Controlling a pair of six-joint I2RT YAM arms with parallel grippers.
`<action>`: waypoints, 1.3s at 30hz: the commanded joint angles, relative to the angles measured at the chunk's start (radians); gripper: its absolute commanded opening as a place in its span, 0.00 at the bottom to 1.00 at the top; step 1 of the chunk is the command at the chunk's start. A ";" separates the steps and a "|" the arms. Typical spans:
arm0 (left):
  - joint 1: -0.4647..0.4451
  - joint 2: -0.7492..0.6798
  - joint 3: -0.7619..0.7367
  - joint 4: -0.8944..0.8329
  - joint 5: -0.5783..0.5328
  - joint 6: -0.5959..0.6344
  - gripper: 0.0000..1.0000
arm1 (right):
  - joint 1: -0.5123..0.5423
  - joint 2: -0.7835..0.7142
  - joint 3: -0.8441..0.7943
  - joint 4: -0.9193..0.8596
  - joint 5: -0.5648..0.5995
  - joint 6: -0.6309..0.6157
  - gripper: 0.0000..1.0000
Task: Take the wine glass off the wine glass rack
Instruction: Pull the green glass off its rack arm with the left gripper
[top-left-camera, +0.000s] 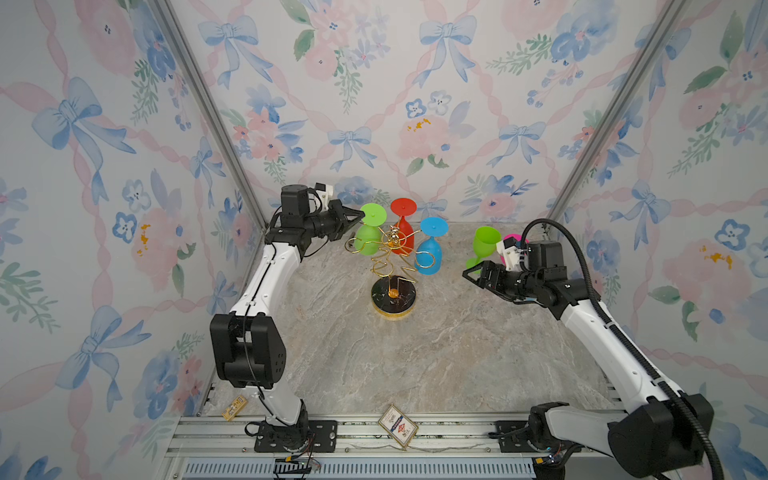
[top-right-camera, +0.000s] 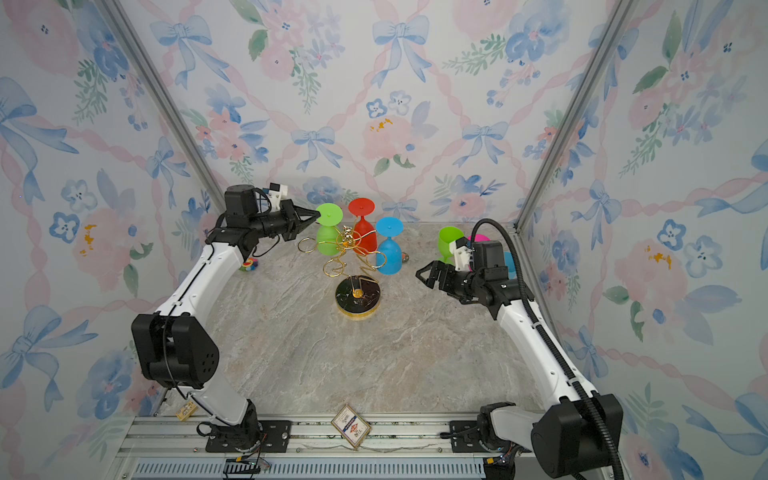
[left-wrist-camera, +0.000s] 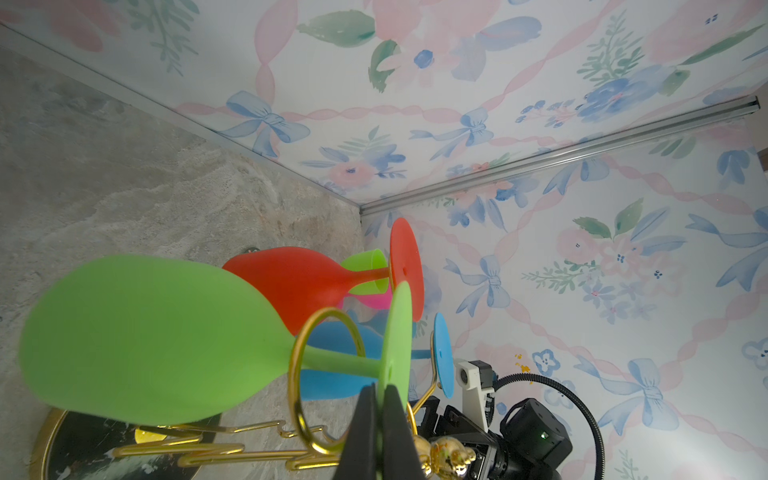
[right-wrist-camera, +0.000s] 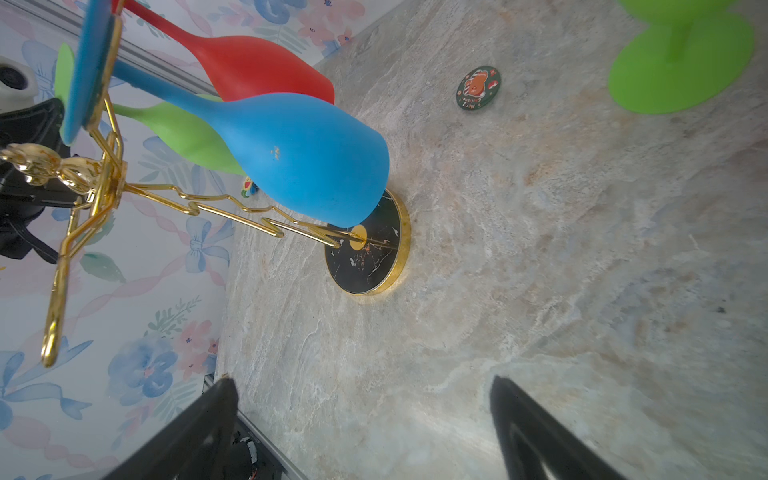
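Left end effector (left-wrist-camera: 379, 390) clenched on the foot rim of the green wine glass (left-wrist-camera: 145, 336), inverted in a loop of the wine glass rack (top-left-camera: 384, 293) at frame centre, my hold for sliding it free, I judge; right end effector (top-left-camera: 471, 275) released, centre right.

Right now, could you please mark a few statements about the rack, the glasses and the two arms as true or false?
Three glasses hang on the wine glass rack. True.
The left jaws are open and empty. False: they are shut on the foot of the hanging green glass.
The right jaws stand open and empty. True.
The blue glass stands upright beside the rack. False: it hangs upside down from the rack.
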 joint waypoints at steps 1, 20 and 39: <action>-0.002 -0.027 -0.020 0.023 0.041 -0.012 0.00 | 0.008 -0.001 -0.012 0.020 -0.013 0.013 0.97; -0.017 -0.043 -0.018 0.023 0.055 -0.024 0.00 | 0.008 0.024 -0.022 0.051 -0.022 0.034 0.97; -0.046 0.085 0.122 0.026 -0.008 -0.022 0.00 | 0.009 0.021 -0.030 0.055 -0.023 0.034 0.97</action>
